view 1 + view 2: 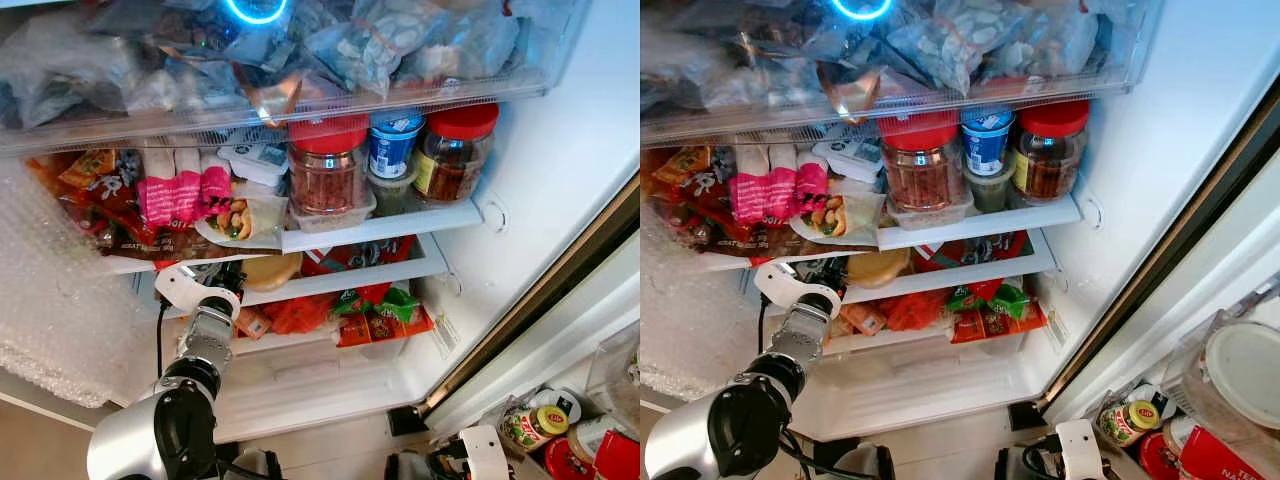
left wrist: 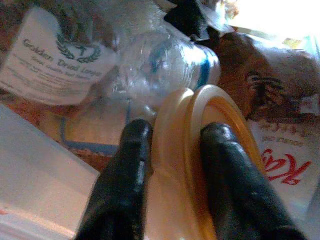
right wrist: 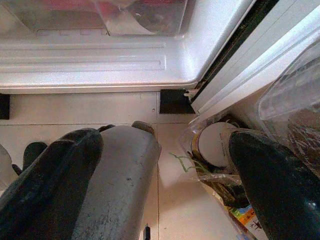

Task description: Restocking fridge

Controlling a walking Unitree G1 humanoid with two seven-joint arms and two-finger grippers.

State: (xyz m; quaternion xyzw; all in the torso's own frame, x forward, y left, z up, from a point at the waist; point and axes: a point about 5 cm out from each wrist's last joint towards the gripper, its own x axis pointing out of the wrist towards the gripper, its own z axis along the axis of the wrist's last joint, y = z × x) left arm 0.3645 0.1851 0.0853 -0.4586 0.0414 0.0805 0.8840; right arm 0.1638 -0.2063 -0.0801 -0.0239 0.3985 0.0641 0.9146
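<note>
My left arm reaches into the open fridge at the middle shelf (image 1: 330, 280). Its gripper (image 2: 172, 145) is shut on the rim of a round yellow-lidded container (image 2: 220, 110), one black finger on each side of the lid's edge. That container (image 1: 268, 268) sits at the left of the middle shelf, just right of my left gripper (image 1: 232, 275). Behind it lie a clear plastic bottle (image 2: 165, 65) and a labelled packet (image 2: 55, 60). My right gripper (image 3: 160, 180) hangs low over the tiled floor, open and holding nothing.
The shelf above holds two red-lidded jars (image 1: 328, 165) (image 1: 458, 150), a blue-topped tub (image 1: 393, 140), a wrap (image 1: 240, 218) and snack packets. A drawer of bagged food (image 1: 300, 60) is on top. Bubble wrap (image 1: 60, 300) hangs left. Jars (image 1: 530, 425) stand in the door shelf right.
</note>
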